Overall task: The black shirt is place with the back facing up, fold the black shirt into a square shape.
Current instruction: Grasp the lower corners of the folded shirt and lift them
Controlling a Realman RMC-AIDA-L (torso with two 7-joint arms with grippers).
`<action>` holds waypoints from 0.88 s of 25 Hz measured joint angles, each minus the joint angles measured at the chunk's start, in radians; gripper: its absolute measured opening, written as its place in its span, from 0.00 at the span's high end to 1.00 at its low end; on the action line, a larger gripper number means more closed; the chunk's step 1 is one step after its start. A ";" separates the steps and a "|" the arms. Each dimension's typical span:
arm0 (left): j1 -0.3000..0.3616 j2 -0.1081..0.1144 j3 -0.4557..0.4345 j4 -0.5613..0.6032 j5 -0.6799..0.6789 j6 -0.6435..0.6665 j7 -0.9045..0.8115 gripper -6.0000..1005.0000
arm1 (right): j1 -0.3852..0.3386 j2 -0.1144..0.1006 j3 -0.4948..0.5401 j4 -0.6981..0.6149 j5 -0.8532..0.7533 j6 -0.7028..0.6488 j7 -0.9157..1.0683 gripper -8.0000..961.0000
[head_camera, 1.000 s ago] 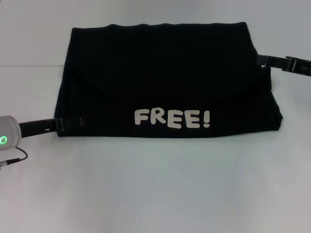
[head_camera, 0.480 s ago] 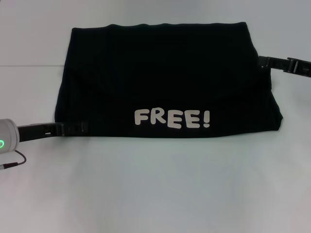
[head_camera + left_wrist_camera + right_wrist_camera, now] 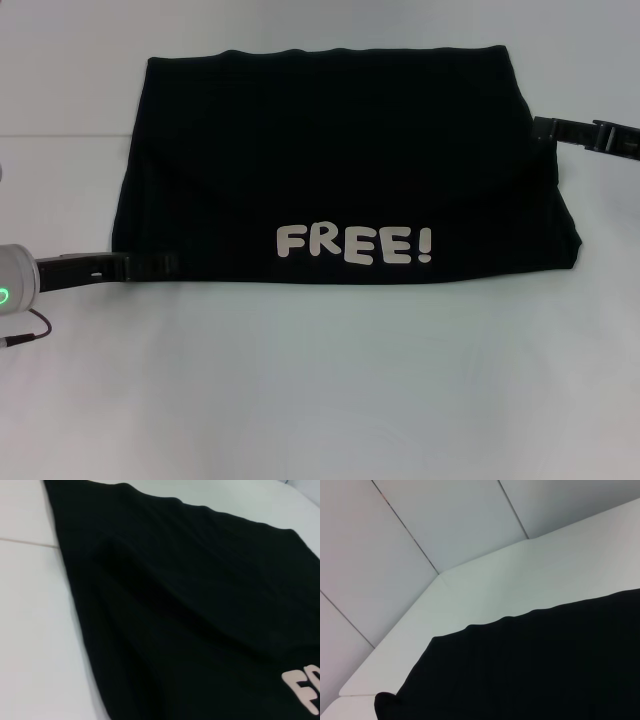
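The black shirt (image 3: 330, 160) lies folded into a broad rectangle on the white table, with a white "FREE!" print (image 3: 355, 243) near its front edge. My left gripper (image 3: 165, 264) rests low at the shirt's front left corner, its tip touching the fabric edge. At the shirt's right side, toward the back, my right gripper (image 3: 540, 127) reaches in from the right and hovers well above the edge. The left wrist view shows the shirt (image 3: 200, 605) close up with part of the print (image 3: 305, 687). In the right wrist view the shirt (image 3: 545, 670) fills the lower part.
White table (image 3: 320, 390) extends bare in front of the shirt and on both sides. A thin cable (image 3: 30, 335) loops beside the left arm's wrist. Grey wall panels (image 3: 445, 525) rise behind the table's far edge.
The left gripper has shifted only slightly at the shirt's front left corner. The right gripper has barely shifted. The shirt's shape is unchanged.
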 joint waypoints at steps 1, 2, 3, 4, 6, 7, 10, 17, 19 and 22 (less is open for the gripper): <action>0.000 0.000 0.000 0.000 0.000 0.000 0.000 0.13 | 0.000 0.000 0.000 0.000 0.000 0.000 0.000 0.31; 0.000 0.000 0.000 0.001 0.006 -0.005 0.000 0.13 | 0.000 0.000 0.001 0.000 0.000 0.000 0.000 0.31; 0.000 0.000 0.000 0.002 0.014 -0.008 0.000 0.13 | 0.000 0.000 0.001 0.000 0.000 0.000 0.000 0.31; 0.000 0.000 0.000 0.003 0.016 -0.008 0.000 0.13 | 0.000 0.000 0.001 0.000 0.000 0.000 0.000 0.31; 0.000 0.000 0.000 0.004 0.024 -0.003 0.000 0.13 | 0.000 0.000 0.002 0.000 0.000 0.000 0.000 0.31; 0.001 0.000 0.000 0.005 0.026 -0.001 0.001 0.13 | 0.000 0.000 0.002 0.000 0.000 0.000 0.000 0.31; 0.000 0.000 0.005 0.005 0.030 0.008 0.002 0.13 | 0.000 0.000 0.003 0.000 0.000 0.000 0.000 0.31; -0.010 0.000 0.028 0.005 0.033 0.015 0.011 0.13 | 0.000 0.000 0.003 0.000 0.000 0.000 0.000 0.31; -0.012 0.000 0.036 0.005 0.033 0.010 0.013 0.13 | 0.000 0.000 0.003 0.000 0.000 0.000 0.000 0.31; -0.013 0.000 0.048 0.005 0.035 -0.007 0.013 0.13 | 0.000 0.000 0.004 0.000 0.000 -0.002 0.000 0.32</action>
